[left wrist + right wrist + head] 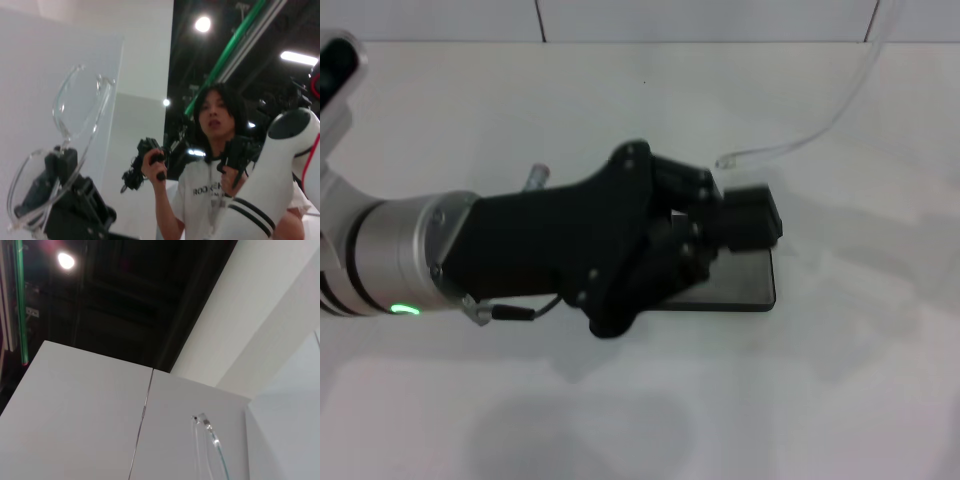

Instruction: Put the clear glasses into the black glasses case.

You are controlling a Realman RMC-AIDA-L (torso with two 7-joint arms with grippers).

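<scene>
- Black and silver, the left arm reaches in from the left of the head view across the white table (840, 380), and its left gripper (745, 222) sits over the black glasses case (745, 288).
- Only the near and right edges of the case show beneath the gripper; it lies flat on the table, and whether its lid is up cannot be told.
- One thin arm of the clear glasses (820, 125) curves away from the gripper toward the far right corner of the head view.
- In the left wrist view the glasses (75, 130) stand by the black fingers (60, 165), lens and frame clear to see; the fingers appear closed on the frame.
- The right gripper is out of sight; the right wrist view shows a clear glasses arm tip (205, 422) against white wall panels (85, 415).
</scene>
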